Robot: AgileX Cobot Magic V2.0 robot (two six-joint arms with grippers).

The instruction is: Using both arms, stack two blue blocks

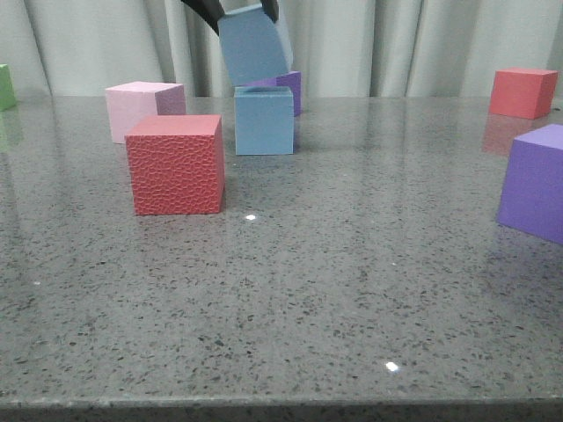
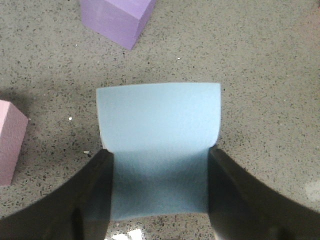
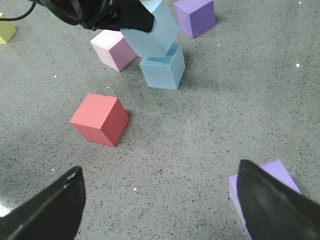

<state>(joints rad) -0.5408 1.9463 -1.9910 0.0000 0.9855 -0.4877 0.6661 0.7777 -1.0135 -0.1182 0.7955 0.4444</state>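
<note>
The left gripper grasps one blue block between its black fingers and holds it tilted just above the second blue block. In the front view the raised block's lower edge looks to be touching or nearly touching the top of the lower one; I cannot tell which. The lower block sits on the gray speckled tabletop toward its far edge, left of the middle. A purple cube stands just behind it, a pale pink cube to its left, and a textured red cube nearer the front edge. The right gripper hangs with its fingers spread wide, empty, beside another purple cube near the right edge.
</note>
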